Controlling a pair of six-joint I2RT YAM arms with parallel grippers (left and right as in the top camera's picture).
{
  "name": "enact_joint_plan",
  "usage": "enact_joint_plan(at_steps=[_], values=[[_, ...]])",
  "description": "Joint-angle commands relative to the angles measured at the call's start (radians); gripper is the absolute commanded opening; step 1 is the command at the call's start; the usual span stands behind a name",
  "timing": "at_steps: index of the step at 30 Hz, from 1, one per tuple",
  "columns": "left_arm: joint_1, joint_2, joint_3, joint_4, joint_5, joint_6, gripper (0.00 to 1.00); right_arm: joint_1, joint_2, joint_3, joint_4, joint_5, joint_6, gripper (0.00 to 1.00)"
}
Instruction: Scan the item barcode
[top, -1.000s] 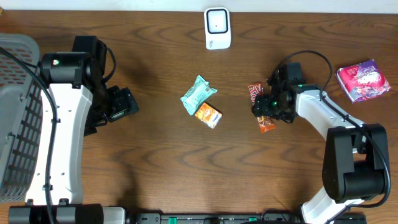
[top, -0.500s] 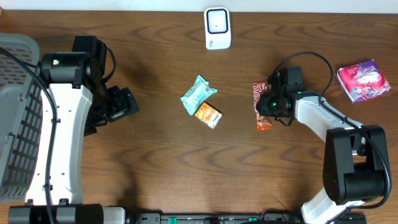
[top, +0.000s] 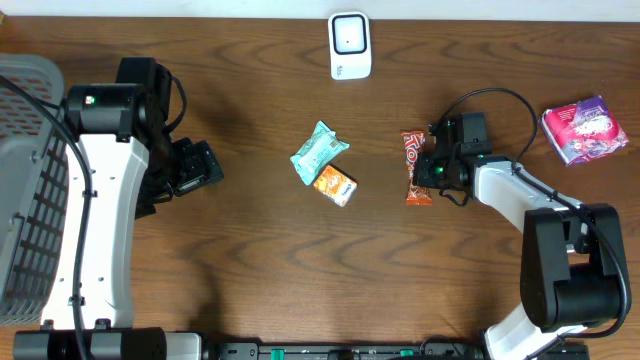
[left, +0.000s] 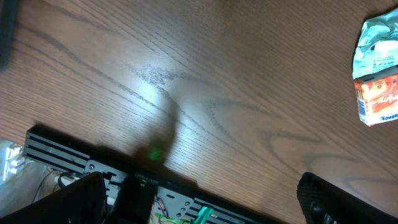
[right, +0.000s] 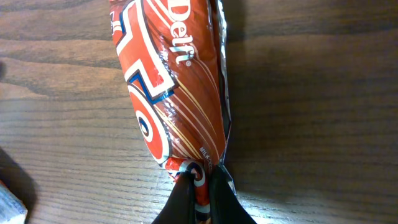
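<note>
The item is a red-orange candy bar (top: 414, 166) in a shiny wrapper, lying lengthwise on the wooden table right of centre. My right gripper (top: 428, 168) is shut on the wrapper; the right wrist view shows the bar (right: 174, 87) stretching away from the gripper (right: 200, 180), its near end pinched between the black fingers. No barcode shows on the visible face. A white scanner (top: 350, 45) stands at the table's far edge. My left gripper (top: 195, 168) hangs open at the left, holding nothing, its fingertips (left: 323, 196) wide apart in the left wrist view.
A teal packet (top: 319, 150) and a small orange box (top: 335, 185) lie together at mid-table, also in the left wrist view as the packet (left: 376, 40) and box (left: 379, 99). A pink packet (top: 585, 128) lies far right. A grey basket (top: 25, 190) stands at the left edge.
My right gripper has closed on the candy bar. The bar has shifted a little left and turned straighter. The left arm has not moved.
</note>
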Motion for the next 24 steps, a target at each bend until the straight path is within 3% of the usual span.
enact_joint_plan(at_steps=[1,8,24], values=[[0.002,0.004,-0.002,-0.002,-0.016,-0.005,0.98,0.006,0.021,-0.027,-0.024,-0.055,0.021,0.01],[0.002,0.004,-0.002,-0.002,-0.016,-0.005,0.98,-0.052,-0.074,0.016,-0.134,-0.110,0.021,0.01],[0.002,0.004,-0.002,-0.002,-0.016,-0.005,0.98,-0.060,-0.080,0.016,-0.128,-0.204,0.021,0.01]])
